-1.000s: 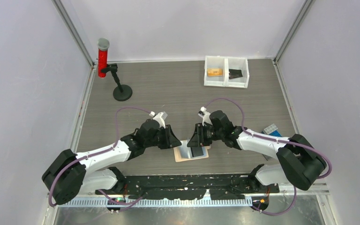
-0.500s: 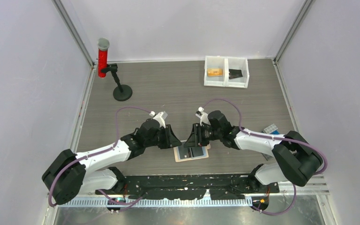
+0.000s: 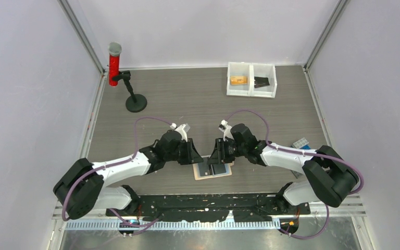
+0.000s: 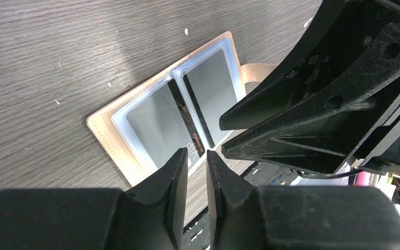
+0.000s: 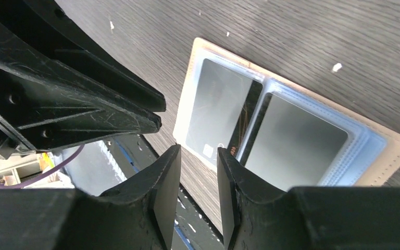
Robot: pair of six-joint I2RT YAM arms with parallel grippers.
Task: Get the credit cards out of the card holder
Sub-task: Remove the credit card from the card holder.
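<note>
**Holder flat and open; left arm over it**

- Card holder (image 3: 213, 171) lies at the middle of the desk's near edge, spread open, pockets up, snap tab toward the right arm's side.
- Change over the last second: little; the holder already lay flat and open. The left gripper (image 3: 194, 156) has barely moved.
- Left wrist view: two credit cards (image 4: 159, 125) are still seated, one under each glossy sleeve, side by side along the spine. None is out.
- Left gripper (image 4: 195, 156): fingers narrow, a thin slit between them, nothing held. It hangs over the holder.
- Right gripper (image 5: 198, 156): also narrow, slightly wider gap, nothing held, above the holder.
- Whether either tip touches the holder cannot be told.
- Judgement: opening looks done; extraction not started. Probably one arm pins the leather while the other works a card edge out of its sleeve.
</note>
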